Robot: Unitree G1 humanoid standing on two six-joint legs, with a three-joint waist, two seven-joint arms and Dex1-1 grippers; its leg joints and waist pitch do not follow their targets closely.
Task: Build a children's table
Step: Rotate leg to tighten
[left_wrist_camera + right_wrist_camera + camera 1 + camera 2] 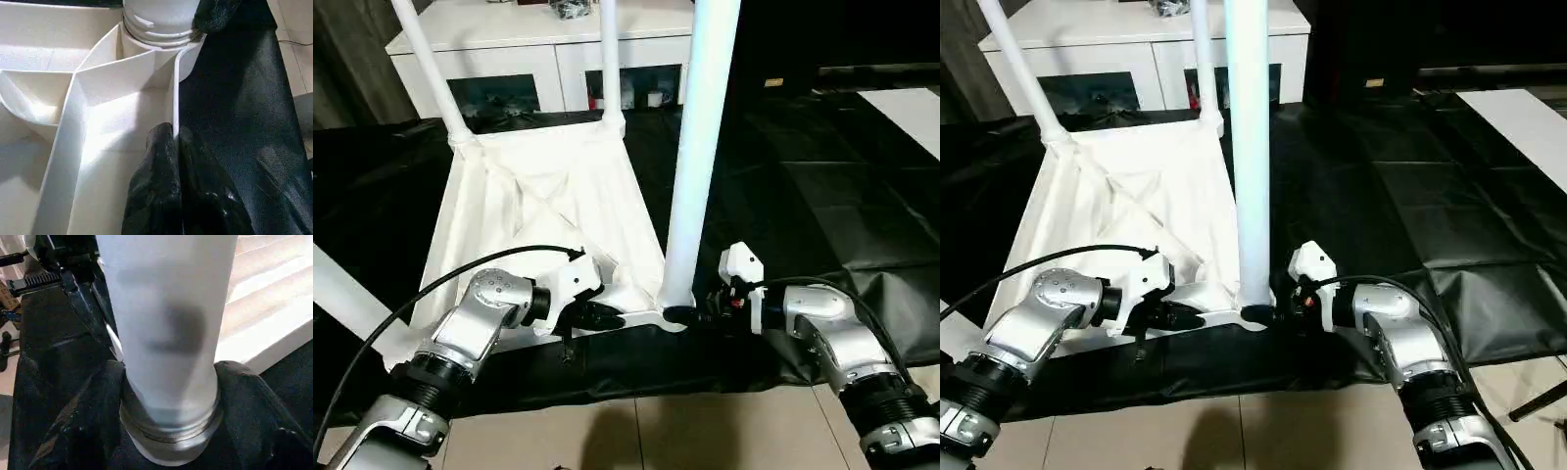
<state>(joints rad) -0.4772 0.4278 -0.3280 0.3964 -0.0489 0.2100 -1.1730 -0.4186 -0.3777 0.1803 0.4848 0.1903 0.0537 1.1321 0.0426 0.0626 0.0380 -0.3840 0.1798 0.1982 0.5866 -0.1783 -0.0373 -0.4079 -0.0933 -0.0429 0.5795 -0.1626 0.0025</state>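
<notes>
The white children's table lies upside down on black cloth, its ribbed underside (pixel 538 206) facing up. Two legs (pixel 431 69) (pixel 610 59) stand in the far corners, and another leg (pixel 342 289) slants by the near left corner. A thick leg (pixel 700 147) stands upright in the near right corner socket, its threaded collar (pixel 171 431) still showing above the socket. My right gripper (pixel 683 315) is shut on this leg's base, one finger (pixel 98 396) on each side. My left gripper (pixel 607 315) is shut on the tabletop's near rim (pixel 174 98), just left of that corner.
A white cabinet (pixel 538 39) with glass doors stands behind the table. The black cloth (pixel 803 196) spreads far to the right, with a white panel (pixel 911 108) at its far right edge. Beige floor tiles (pixel 705 431) lie in front of the cloth.
</notes>
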